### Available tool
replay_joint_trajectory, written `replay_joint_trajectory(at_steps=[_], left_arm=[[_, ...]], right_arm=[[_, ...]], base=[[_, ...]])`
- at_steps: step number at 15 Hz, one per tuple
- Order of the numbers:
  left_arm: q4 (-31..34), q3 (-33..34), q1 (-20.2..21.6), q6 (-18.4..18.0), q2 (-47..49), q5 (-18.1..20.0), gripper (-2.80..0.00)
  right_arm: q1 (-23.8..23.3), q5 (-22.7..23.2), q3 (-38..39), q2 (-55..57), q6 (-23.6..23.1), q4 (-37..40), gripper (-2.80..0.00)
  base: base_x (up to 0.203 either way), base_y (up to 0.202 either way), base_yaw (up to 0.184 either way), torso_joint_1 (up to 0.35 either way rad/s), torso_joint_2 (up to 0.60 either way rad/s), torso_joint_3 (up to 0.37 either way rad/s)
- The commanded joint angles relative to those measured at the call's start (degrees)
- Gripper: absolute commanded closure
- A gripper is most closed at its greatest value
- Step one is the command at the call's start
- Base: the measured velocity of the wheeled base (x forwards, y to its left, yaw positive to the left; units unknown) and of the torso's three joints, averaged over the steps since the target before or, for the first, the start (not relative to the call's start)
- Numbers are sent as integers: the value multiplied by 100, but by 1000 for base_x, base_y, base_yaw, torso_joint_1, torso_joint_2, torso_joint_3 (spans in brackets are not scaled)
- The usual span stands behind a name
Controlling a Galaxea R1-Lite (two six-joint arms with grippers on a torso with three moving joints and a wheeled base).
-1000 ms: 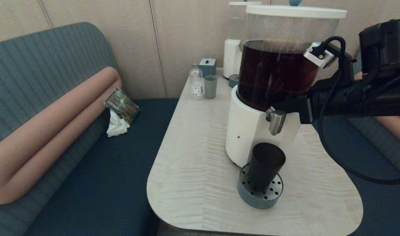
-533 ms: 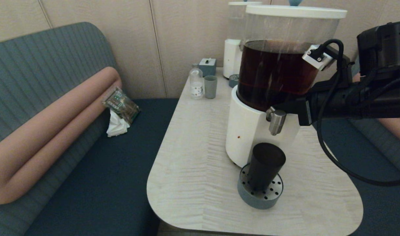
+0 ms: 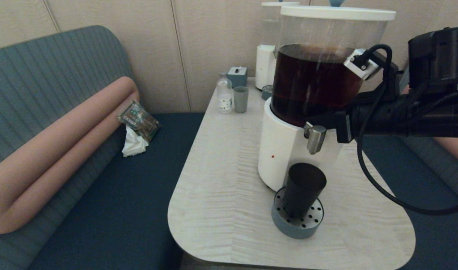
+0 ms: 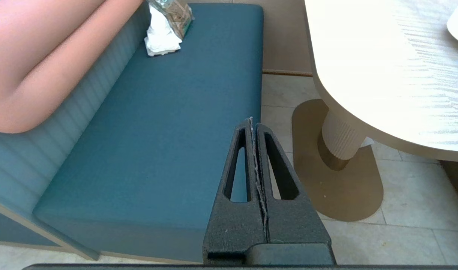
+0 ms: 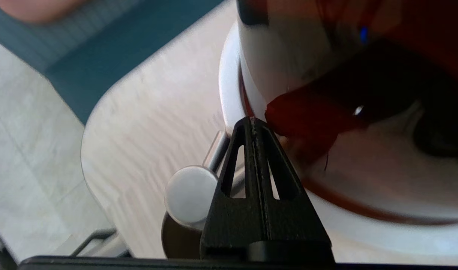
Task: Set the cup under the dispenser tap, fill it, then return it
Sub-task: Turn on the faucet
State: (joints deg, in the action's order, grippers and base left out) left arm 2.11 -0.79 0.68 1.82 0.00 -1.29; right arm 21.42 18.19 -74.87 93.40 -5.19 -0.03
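Note:
The black cup (image 3: 305,185) stands upright on a round grey-blue perforated drip tray (image 3: 285,225), directly below the steel dispenser tap (image 3: 316,138) of the big white-based dispenser (image 3: 281,150) of dark brown liquid. My right gripper (image 3: 319,120) reaches in from the right. It is shut with nothing between its fingers, and its tip sits just behind the tap's top, against the dispenser. In the right wrist view the right gripper (image 5: 253,120) lies beside the tap's round cap (image 5: 189,195), with the cup's rim (image 5: 174,236) below. My left gripper (image 4: 251,122) is shut and hangs low beside the table.
A small bottle (image 3: 224,94), a grey-green cup (image 3: 241,99), a small box (image 3: 237,76) and a smaller white dispenser (image 3: 267,63) stand at the table's far end. A blue bench (image 3: 112,210) with a snack bag (image 3: 138,120) runs along the left. The table's front edge (image 3: 289,262) is near.
My right arm has slid a little to the left, bringing its shut fingers closer in behind the tap. The cup has stayed on the tray.

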Motion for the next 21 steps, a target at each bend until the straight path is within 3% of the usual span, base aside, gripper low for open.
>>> replay_joint_trajectory(at_steps=[1,21], left_arm=[[0,0,2,3,9,-11,0],[0,0,2,3,9,-3,0]], right_arm=[[3,0,154,11,-9,-210,0],[-155,-216,469,-639,27,-208,0]], base=[[0,0,0,0,0,0],[0,0,0,0,0,0]])
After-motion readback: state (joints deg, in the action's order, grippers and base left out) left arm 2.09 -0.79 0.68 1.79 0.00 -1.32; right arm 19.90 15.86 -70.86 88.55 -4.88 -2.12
